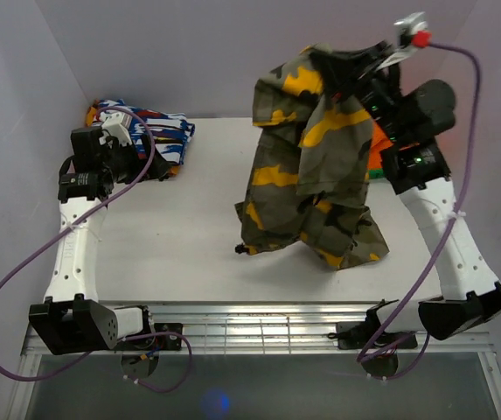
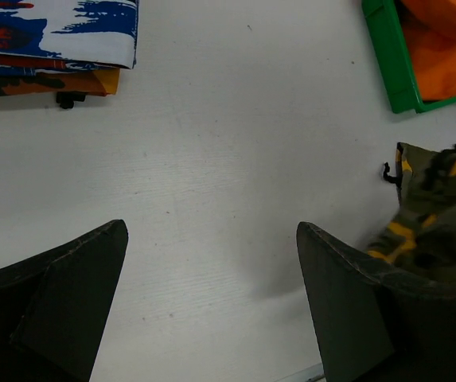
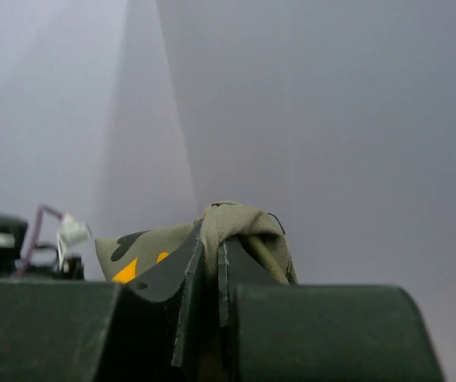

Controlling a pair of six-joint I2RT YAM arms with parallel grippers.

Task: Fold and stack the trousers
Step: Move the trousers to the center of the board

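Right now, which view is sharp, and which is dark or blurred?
Top external: even soft light, trousers sharp. Left wrist: table sharp, left hand dark and soft-edged up close. Right wrist: right hand dark against a pale, featureless wall.

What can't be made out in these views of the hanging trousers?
- Top external: which part of the trousers is gripped; bunched folds hide it.
- Right wrist: the right hand shows only a pinched fold; the rest hangs below the frame.
- Left wrist: the green bin and the folded patterned garment, both cut off by the top edge.
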